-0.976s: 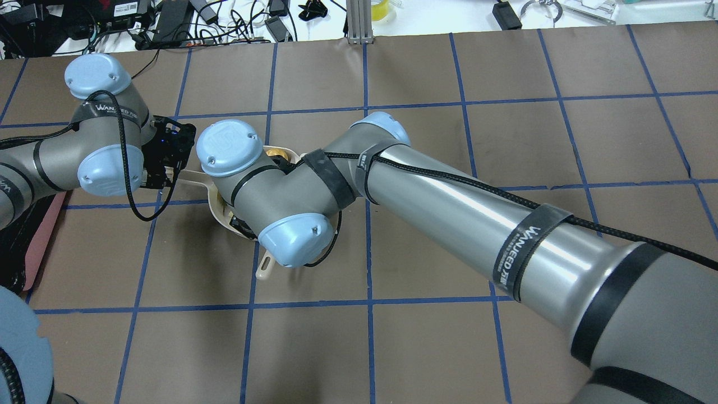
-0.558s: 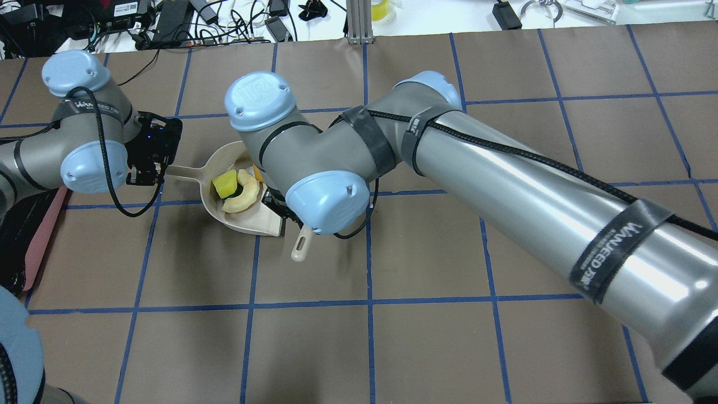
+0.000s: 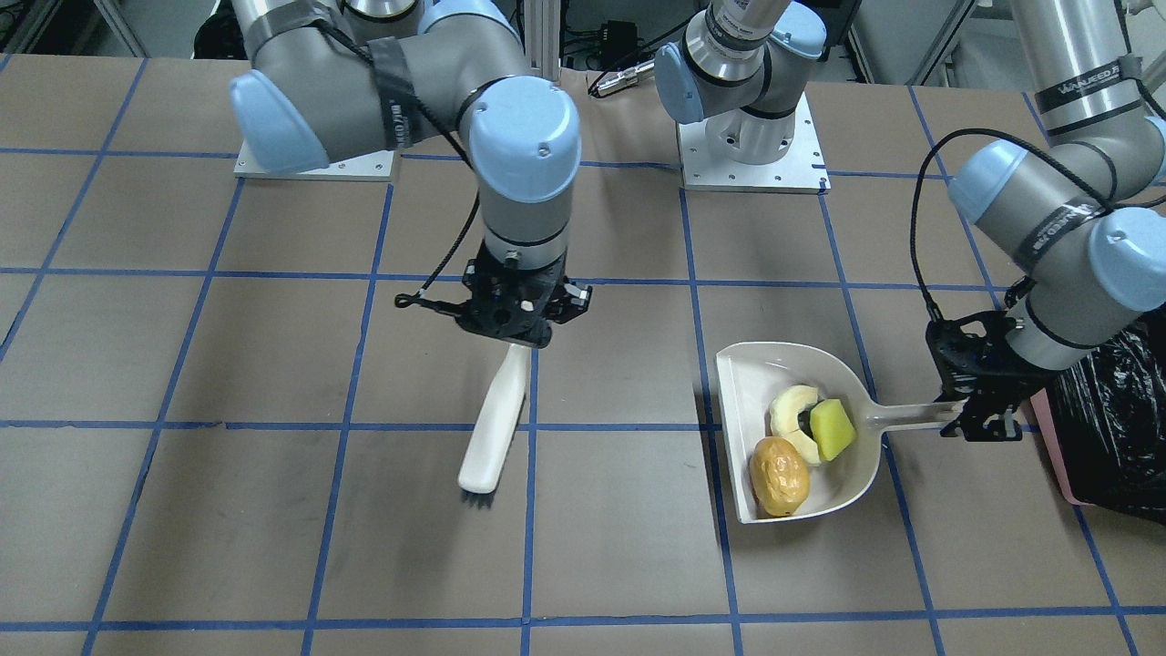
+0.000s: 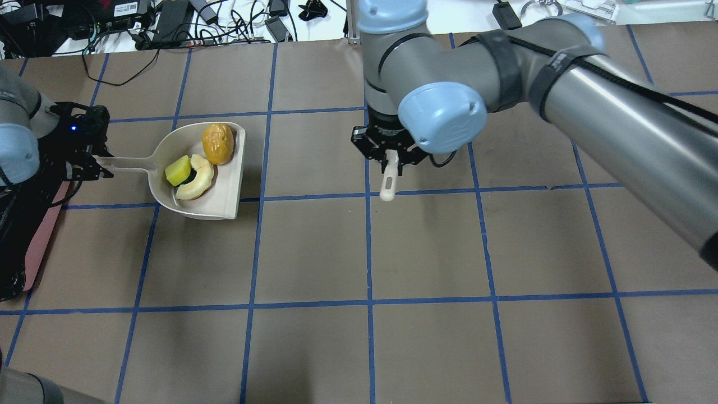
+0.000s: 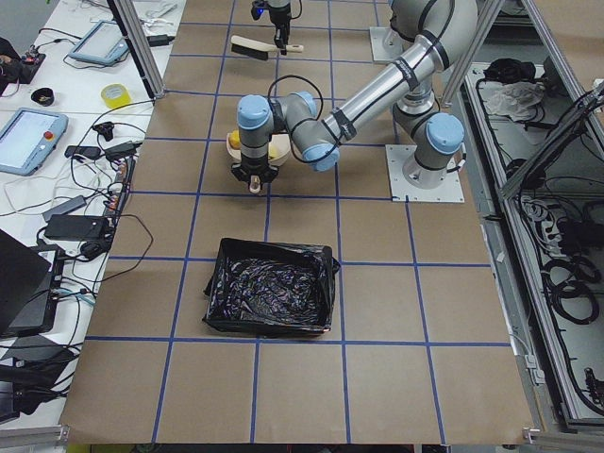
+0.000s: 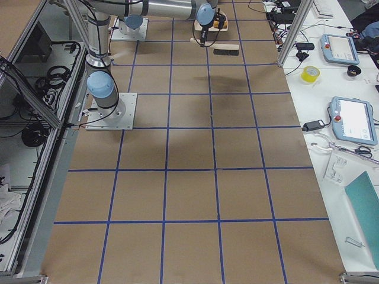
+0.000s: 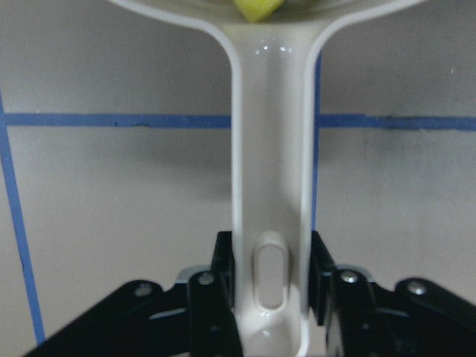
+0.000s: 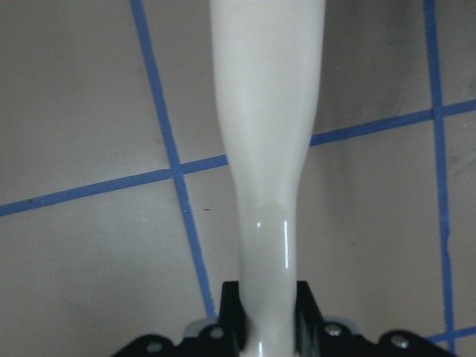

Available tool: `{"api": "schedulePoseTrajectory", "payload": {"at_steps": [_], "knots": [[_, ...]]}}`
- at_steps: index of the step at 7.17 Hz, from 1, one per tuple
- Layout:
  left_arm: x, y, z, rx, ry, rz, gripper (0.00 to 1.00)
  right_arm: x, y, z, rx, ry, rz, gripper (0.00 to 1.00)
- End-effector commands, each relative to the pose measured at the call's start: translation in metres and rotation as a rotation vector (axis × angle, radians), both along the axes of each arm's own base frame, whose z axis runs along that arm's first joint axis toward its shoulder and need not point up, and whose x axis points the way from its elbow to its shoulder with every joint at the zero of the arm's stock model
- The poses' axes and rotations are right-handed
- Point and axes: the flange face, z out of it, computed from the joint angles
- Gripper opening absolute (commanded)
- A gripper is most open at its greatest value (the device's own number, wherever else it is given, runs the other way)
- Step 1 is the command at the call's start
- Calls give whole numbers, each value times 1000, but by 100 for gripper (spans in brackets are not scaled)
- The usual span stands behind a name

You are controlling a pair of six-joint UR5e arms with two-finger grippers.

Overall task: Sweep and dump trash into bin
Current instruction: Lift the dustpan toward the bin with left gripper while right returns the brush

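The beige dustpan [image 3: 756, 374] [image 4: 227, 191] holds the orange-yellow lump [image 3: 779, 476] [image 4: 218, 143], the cream wedge slice [image 3: 791, 410] [image 4: 197, 182] and the yellow-green sponge piece [image 3: 832, 428] [image 4: 177, 170]. My left gripper [image 3: 979, 415] [image 4: 92, 163] [image 7: 271, 297] is shut on the dustpan's handle, right beside the pink bin with its black bag [image 3: 1107, 428] [image 4: 42, 235] [image 5: 272, 299]. My right gripper [image 3: 519, 333] [image 4: 390, 157] [image 8: 268, 312] is shut on the white brush [image 3: 496, 424] [image 4: 388, 185], well away from the pan at mid-table.
The brown table carries a blue tape grid. The two arm bases [image 3: 751, 137] stand at the robot's side. Cables and devices [image 4: 168, 22] lie past the far table edge. Tablets and tape [image 6: 346, 118] sit on the side bench.
My right arm has swung the brush away to the right, off the dustpan. My left gripper has drawn the dustpan with the three items to the left, toward the bin.
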Motion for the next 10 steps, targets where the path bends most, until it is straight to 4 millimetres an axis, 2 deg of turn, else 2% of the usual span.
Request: {"api": "schedulePoseTrajectory", "payload": {"at_steps": [1, 2, 3, 5, 7, 8, 10], "knots": [[66, 17, 46, -42, -40, -34, 0, -109, -37, 2, -5, 0, 68, 0], [99, 34, 64, -29, -37, -14, 0, -171, -52, -1, 6, -10, 84, 0], [133, 51, 85, -12, -30, -9, 0, -224, -56, -11, 31, -24, 125, 0], [203, 95, 119, 13, -9, 72, 0, -284, -55, -43, 19, -34, 185, 0], [267, 141, 141, -4, -34, 183, 0, -325, -52, -73, 0, 7, 189, 0], [296, 160, 144, -10, -52, 234, 0, -333, -54, -85, 5, 29, 184, 0], [339, 182, 157, -47, -131, 316, 0, -360, -56, -103, 31, 16, 140, 0]]}}
